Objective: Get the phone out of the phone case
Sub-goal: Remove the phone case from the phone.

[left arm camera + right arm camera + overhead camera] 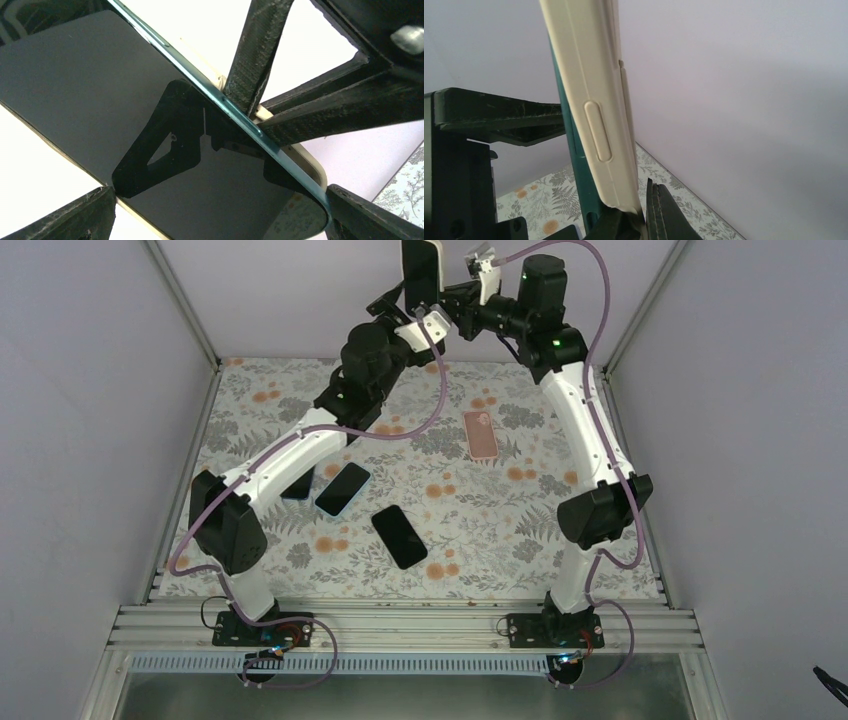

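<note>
Phone (100, 85) in its case (594, 100), held up over the desk's (500, 540) far edge.
Near the middle lies a black phone (399, 536). A blue phone (343, 488) and a dark phone (298, 483), half under my left arm, lie toward the left edge, and a pink phone (481, 434) lies farther back on the right. High over the far edge, my left gripper (220, 210) sits open around the phone, and my right gripper (641, 220) pinches the cream case's rim beside the phone's teal edge.

A robotics lab cell: white panel walls (90, 390) enclosed a floral tabletop (480, 515); aluminium rails (400, 625) crossed the lower frame.
</note>
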